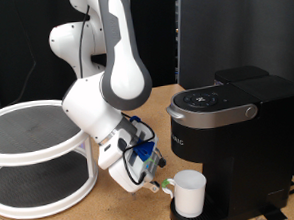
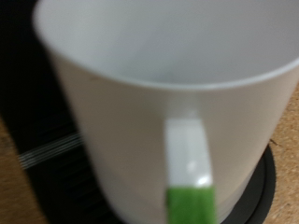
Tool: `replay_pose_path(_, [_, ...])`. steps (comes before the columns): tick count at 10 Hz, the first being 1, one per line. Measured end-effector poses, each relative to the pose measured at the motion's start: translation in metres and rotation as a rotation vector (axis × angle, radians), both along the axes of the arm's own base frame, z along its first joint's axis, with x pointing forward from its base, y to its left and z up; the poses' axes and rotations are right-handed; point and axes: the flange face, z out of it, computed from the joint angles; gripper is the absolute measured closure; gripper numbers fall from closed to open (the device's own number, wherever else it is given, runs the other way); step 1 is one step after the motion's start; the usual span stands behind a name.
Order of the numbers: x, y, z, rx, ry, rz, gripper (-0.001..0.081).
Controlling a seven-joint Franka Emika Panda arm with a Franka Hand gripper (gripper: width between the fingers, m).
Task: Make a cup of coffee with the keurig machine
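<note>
The white cup stands upright on the round drip tray under the front of the black keurig machine, whose lid is closed. The cup's handle, with its green mark, points to the exterior view's left. My gripper is low over the table, right at that handle. The wrist view is filled by the empty cup, with the handle and green mark in the middle and the dark tray rim below. No fingers show there.
A white two-tier round rack stands on the wooden table at the exterior view's left. A black panel rises behind the machine. My arm leans over the table between the rack and the machine.
</note>
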Motion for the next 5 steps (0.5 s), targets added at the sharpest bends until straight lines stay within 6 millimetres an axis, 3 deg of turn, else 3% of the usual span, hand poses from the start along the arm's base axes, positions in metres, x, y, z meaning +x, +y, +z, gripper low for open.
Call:
replay_pose_path(1, [-0.005, -0.005, 0.007, 0.021, 0.006, 0.005, 0.001])
replay_pose_path(5, [-0.017, -0.022, 0.044, 0.071, 0.024, 0.006, 0.0])
